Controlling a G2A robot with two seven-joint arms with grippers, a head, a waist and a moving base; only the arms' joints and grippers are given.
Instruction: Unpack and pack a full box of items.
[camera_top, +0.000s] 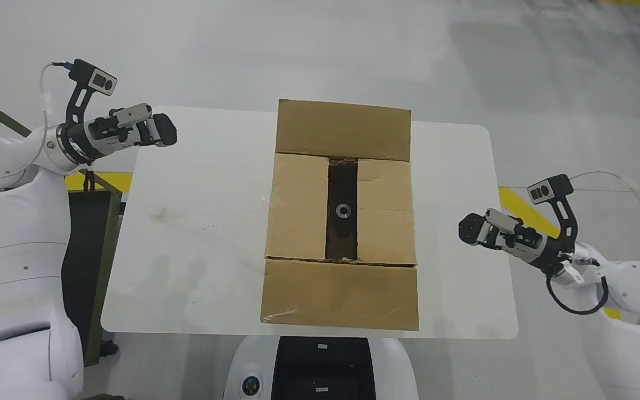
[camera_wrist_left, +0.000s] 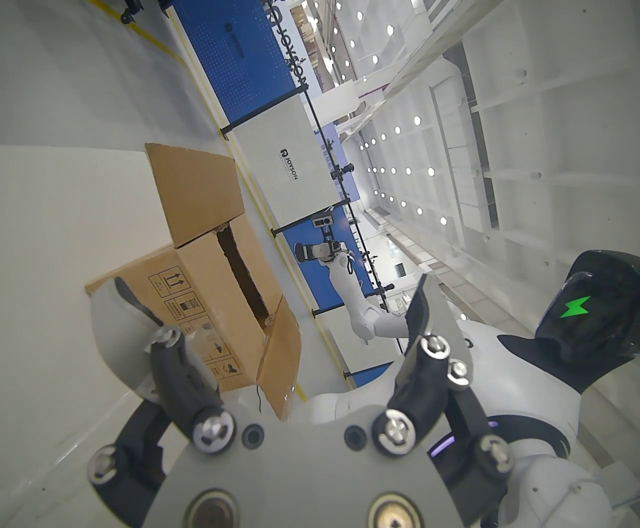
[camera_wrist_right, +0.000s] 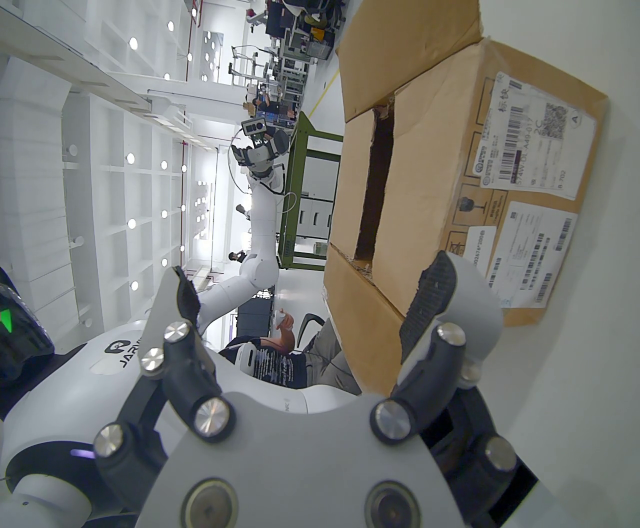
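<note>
A brown cardboard box stands in the middle of the white table. Its far and near outer flaps lie folded out. The two inner flaps are nearly closed, leaving a dark slot in which a small round item shows. My left gripper hangs open and empty beyond the table's far left corner, well apart from the box. My right gripper is open and empty off the box's right side, a short way from the labelled wall. Both grippers, left and right, face the box.
White tabletop lies bare to the left and right of the box. A green metal frame stands off the table's left edge, with yellow floor tape beside it. Blue and white partition panels stand beyond the right side.
</note>
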